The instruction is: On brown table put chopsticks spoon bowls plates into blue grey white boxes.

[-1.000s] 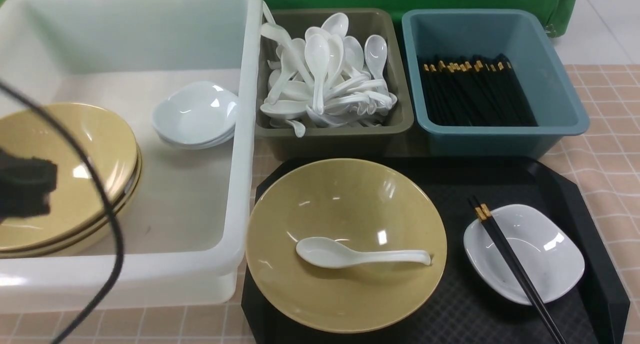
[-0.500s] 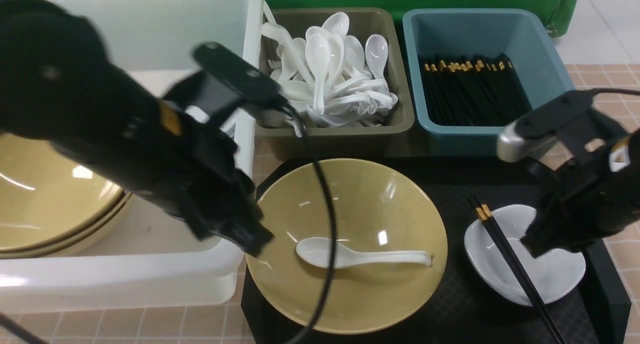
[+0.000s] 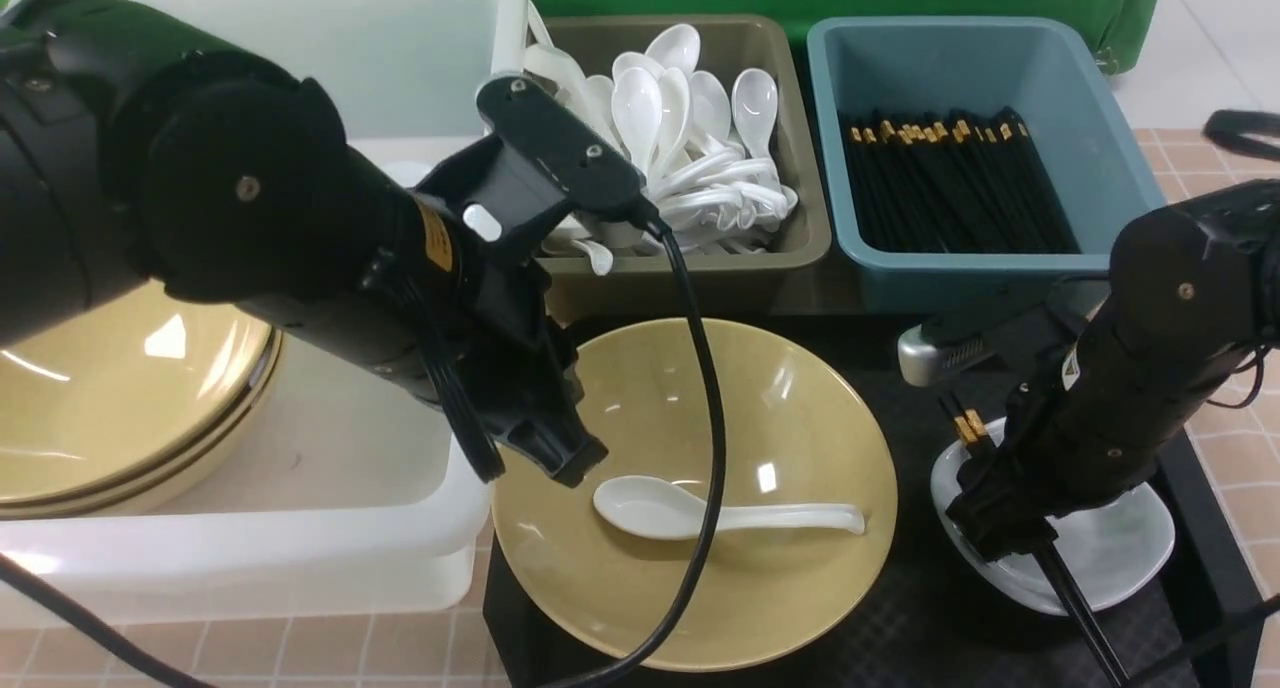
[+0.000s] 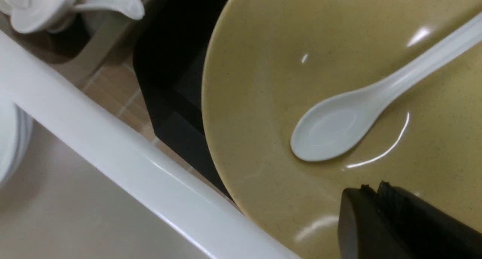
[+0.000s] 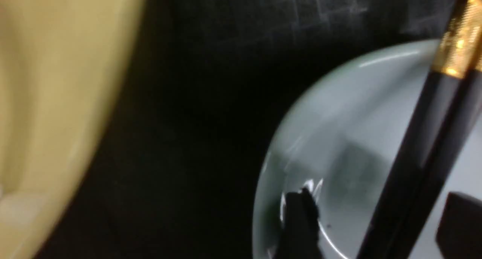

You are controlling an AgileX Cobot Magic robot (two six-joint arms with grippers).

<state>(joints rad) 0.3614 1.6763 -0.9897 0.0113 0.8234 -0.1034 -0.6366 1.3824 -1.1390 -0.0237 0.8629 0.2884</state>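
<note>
A yellow bowl (image 3: 690, 418) sits on the black tray with a white spoon (image 3: 720, 513) lying in it. My left gripper (image 3: 570, 463) is shut and empty, hovering over the bowl's left rim; in the left wrist view its tip (image 4: 372, 187) is near the spoon's scoop (image 4: 331, 131). To the right a small white plate (image 3: 1120, 548) carries a pair of black chopsticks (image 3: 1085, 608). My right gripper (image 3: 1000, 538) is open low over the plate. In the right wrist view its fingers (image 5: 299, 221) stand on either side of the chopsticks (image 5: 414, 168), apart from them.
The big white tub (image 3: 400, 558) at left holds stacked yellow bowls (image 3: 100, 398). The grey box (image 3: 680, 278) is piled with spoons, and the blue box (image 3: 960, 278) holds several chopsticks. The black tray (image 3: 900, 618) lies on the brown table (image 3: 1230, 218).
Both arms have swung into view. The left came over the bowl's left rim, still shut. The right dropped onto the plate and opened its jaws around the chopsticks.
</note>
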